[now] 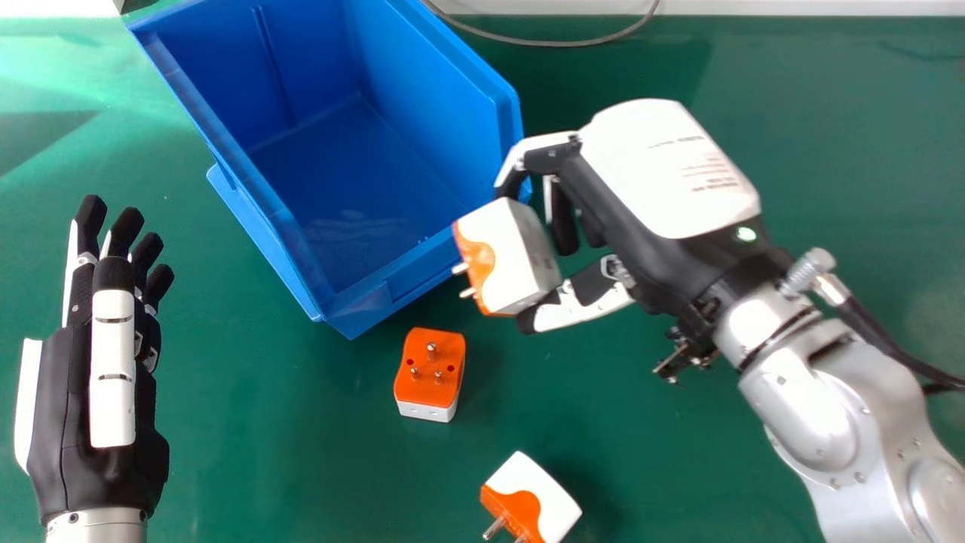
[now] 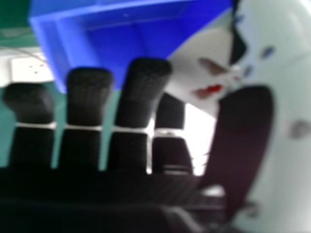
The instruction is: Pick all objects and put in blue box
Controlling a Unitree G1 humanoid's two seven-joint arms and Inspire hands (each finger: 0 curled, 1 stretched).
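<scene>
A chunky white and orange plug point(image 1: 520, 256) with metal pins is pinched by the bent fingers and thumb of the right hand point(image 1: 667, 173), near the blue box point(image 1: 452, 75). In the head view, an orange-topped plug point(image 1: 430, 373) and a tipped plug point(image 1: 541, 490) are seen on the green table point(image 1: 264, 467), and the straight-fingered left hand point(image 1: 94, 392) at the left. In the right hand view, a white block with little holes point(image 2: 29, 69) is seen.

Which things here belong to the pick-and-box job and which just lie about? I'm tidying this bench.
Job:
- blue box
- white-and-orange adapter in the right hand
- orange-faced adapter near the box
- near-edge adapter, on its side

Probably just lying about:
- grey cable beyond the box
- white item, far left corner, cut off
</scene>
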